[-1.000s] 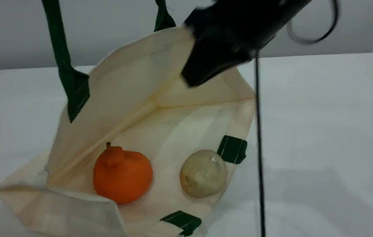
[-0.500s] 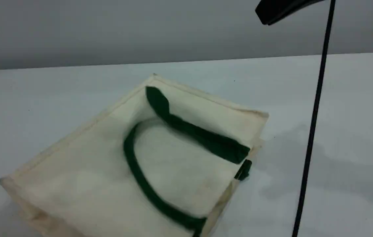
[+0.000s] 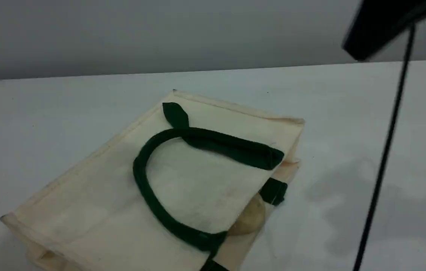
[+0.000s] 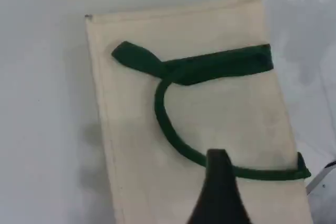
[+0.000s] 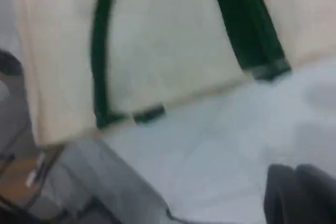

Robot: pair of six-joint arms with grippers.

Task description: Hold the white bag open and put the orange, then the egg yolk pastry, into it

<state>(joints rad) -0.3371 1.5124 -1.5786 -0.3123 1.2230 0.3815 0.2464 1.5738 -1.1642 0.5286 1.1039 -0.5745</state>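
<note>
The white bag [image 3: 96,188] lies on the table [image 3: 348,113] — egg yolk pastry [image 3: 252,216] inside.

View blurred. White bag [image 5: 168,40] fills upper part, lying flat, cream cloth face up. Dark green strap handle [image 5: 98,61] lies on bag as loop: thin limb down bag's left part, broad limb down its right part, reaching bag's lower edge. Small green tab [image 5: 149,114] on that lower edge, just beside thin limb's foot. Pale grey table [image 5: 220,145] below bag. Right gripper [image 5: 295,188] at bottom right, well apart from bag, over table, two dark rounded fingertips pressed together
</note>
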